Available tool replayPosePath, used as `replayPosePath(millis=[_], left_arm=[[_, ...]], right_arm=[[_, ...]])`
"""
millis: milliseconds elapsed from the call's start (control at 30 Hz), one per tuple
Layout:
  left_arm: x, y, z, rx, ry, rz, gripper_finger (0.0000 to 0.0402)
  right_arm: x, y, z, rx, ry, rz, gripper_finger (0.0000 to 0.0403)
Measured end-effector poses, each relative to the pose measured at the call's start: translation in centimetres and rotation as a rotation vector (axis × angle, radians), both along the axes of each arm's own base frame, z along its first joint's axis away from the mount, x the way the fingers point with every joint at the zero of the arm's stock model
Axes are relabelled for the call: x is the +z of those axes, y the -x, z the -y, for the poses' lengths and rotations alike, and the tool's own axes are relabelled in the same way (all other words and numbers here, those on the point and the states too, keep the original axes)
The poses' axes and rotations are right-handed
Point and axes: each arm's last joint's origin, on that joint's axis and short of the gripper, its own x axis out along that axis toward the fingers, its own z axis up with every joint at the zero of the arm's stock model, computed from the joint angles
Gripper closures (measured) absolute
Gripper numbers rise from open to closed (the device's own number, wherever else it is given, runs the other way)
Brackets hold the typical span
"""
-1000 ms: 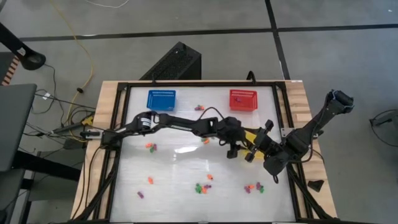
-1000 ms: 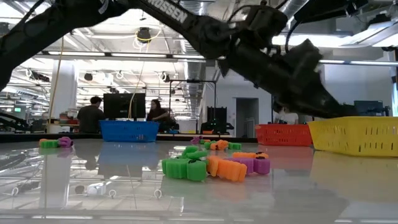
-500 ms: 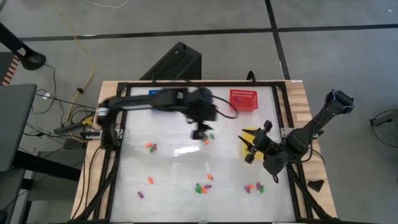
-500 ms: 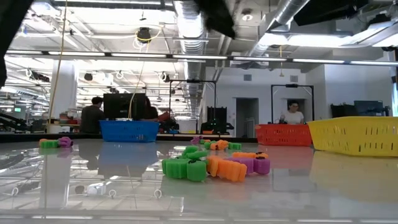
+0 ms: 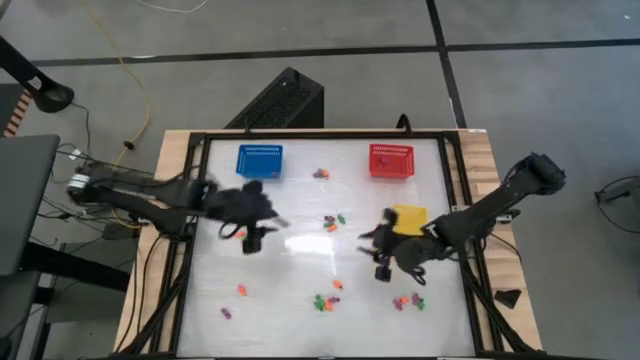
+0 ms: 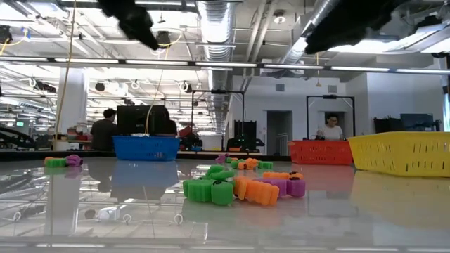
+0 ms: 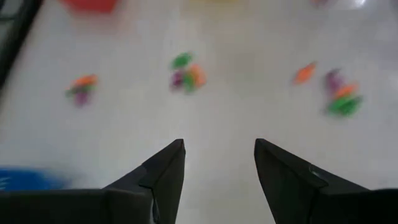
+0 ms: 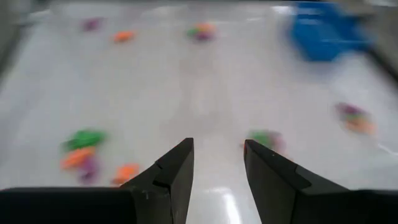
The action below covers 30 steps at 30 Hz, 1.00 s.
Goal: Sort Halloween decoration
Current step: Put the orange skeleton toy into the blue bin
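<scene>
Left gripper (image 5: 252, 243) hangs with wedge-shaped fingers apart, empty, over the glossy white worktop (image 5: 290, 290); right gripper (image 5: 381, 268) likewise spread above lumpy trinkets (image 5: 408, 300).

Robotics lab in an open industrial hall | exposed ceiling ducts (image 6: 211, 17) and strip lights overhead | people at monitors (image 6: 140, 119) in the background | grey concrete floor (image 5: 520, 110) crossed by a yellow cable (image 5: 140, 90) | framed bench (image 5: 300, 240) with two dark arms.
</scene>
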Motion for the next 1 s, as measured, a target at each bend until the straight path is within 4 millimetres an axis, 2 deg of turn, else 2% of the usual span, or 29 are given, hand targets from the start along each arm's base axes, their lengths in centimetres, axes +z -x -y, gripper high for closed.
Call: replayPosePath(millis=[167, 233, 300, 400, 567, 700, 833, 1000], left_arm=[[-5.0, 2.5, 1.3, -0.056, 0.068, 0.362, 0.0219], [-6.4, 3.1, 1.6, -0.107, 0.087, 0.478, 0.0219], [-7.5, 3.6, 1.6, -0.142, 0.094, 0.551, 0.0219], [-8.6, 4.0, 1.7, -0.168, 0.084, 0.558, 0.0219], [-8.6, 4.1, 1.7, -0.179, 0.081, 0.569, 0.0219], [-8.3, 4.1, 1.9, -0.241, 0.090, 0.605, 0.0219], [-8.3, 4.1, 2.0, -0.285, 0.105, 0.599, 0.0219], [-8.4, 4.1, 2.1, -0.290, 0.105, 0.587, 0.0219]], right_arm=[[-2.4, -3.1, -1.3, 0.266, -0.075, -0.027, 0.0231], [-3.4, -4.0, -1.9, 0.335, -0.130, -0.056, 0.0231], [-4.0, -5.1, -2.4, 0.353, -0.144, -0.079, 0.0231], [-5.2, -6.8, -3.0, 0.333, -0.154, -0.112, 0.0231], [-7.6, -9.3, -4.0, 0.315, -0.136, -0.189, 0.0231], [-8.2, -10.4, -4.6, 0.288, -0.163, -0.219, 0.0231], [-8.4, -10.7, -4.6, 0.252, -0.175, -0.223, 0.0231], [-9.4, -9.7, -4.2, 0.108, -0.161, -0.327, 0.0231]])
